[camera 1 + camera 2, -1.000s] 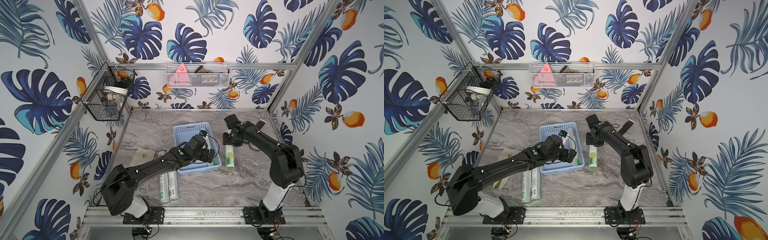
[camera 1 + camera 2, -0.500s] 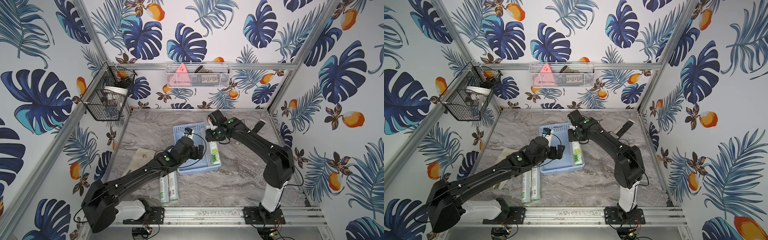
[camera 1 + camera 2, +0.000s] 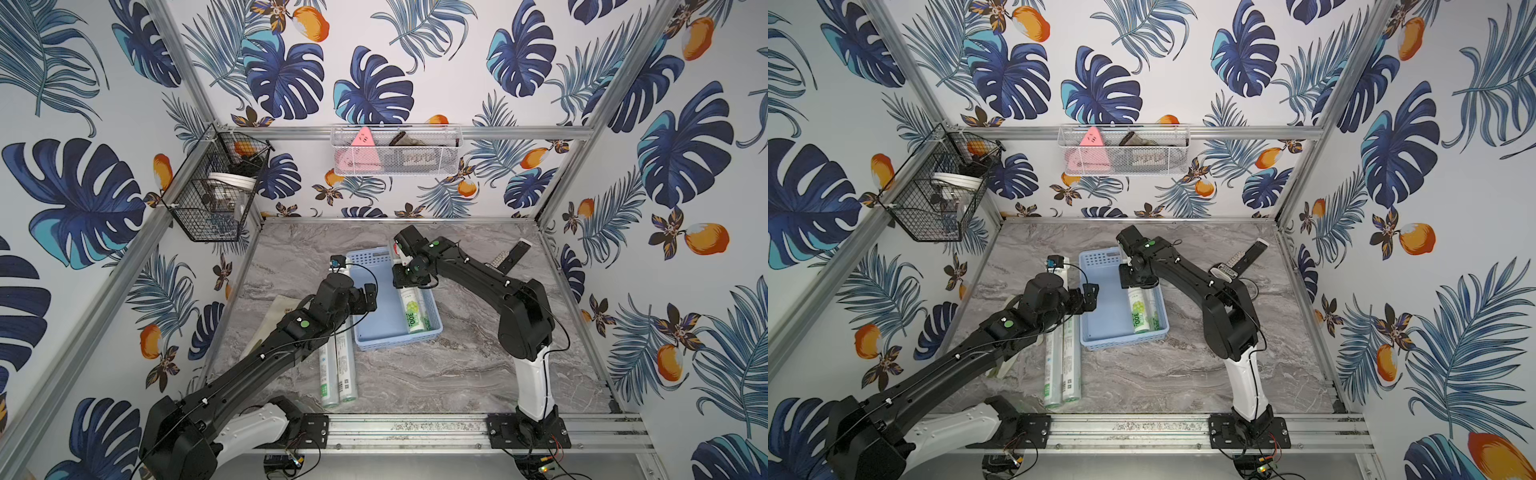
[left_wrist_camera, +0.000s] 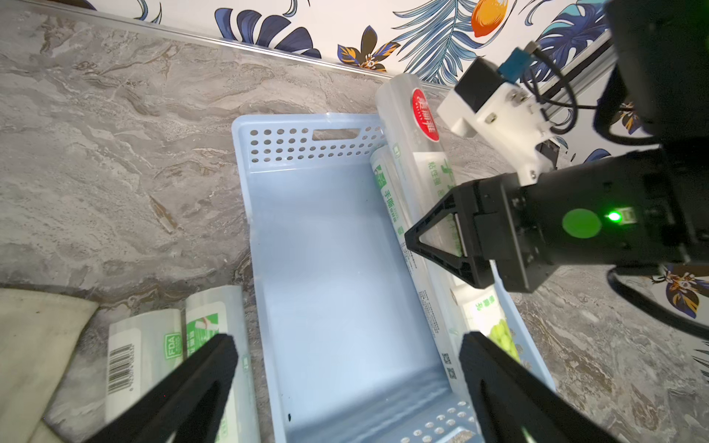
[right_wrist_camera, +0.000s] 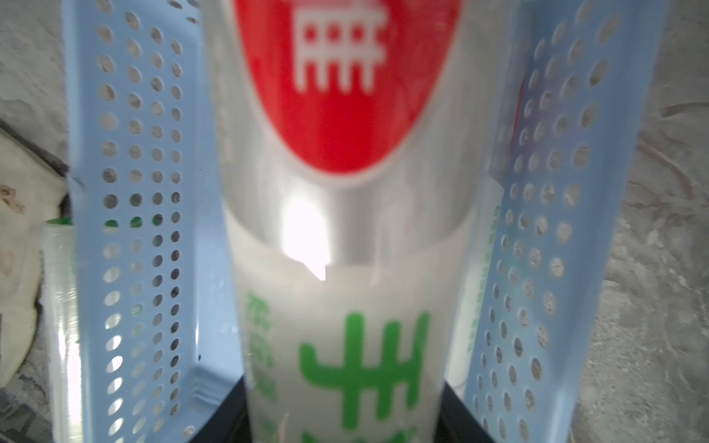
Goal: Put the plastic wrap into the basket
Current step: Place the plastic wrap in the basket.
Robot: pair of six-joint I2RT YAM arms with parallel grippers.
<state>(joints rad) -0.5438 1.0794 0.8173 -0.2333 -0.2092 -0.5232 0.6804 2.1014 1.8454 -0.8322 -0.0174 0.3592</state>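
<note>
The right gripper (image 3: 402, 279) is clamped on a roll of plastic wrap (image 3: 414, 313) above the right side of the blue basket (image 3: 395, 345), which sits near the middle of the desk (image 3: 457, 374). The roll runs lengthwise along the basket's right wall and is tilted. Its red-marked end is raised past the far rim, and its grape-printed end dips inside toward the near wall. Whether that low end touches the basket floor is hard to tell. A second roll (image 4: 389, 195) lies flat inside the basket, close against the right of the gripped one. The left gripper (image 3: 365, 298) hovers over the basket's left rim with its jaws spread wide and nothing between them. Two more rolls (image 3: 337, 370) lie side by side and touching on the desk, just outside the basket's left wall, reaching toward the desk's front edge. A beige cloth (image 3: 276, 320) lies to their left, partly under the left arm. A remote control (image 3: 510, 257) rests near the desk's right edge toward the back, well apart from the basket.
</note>
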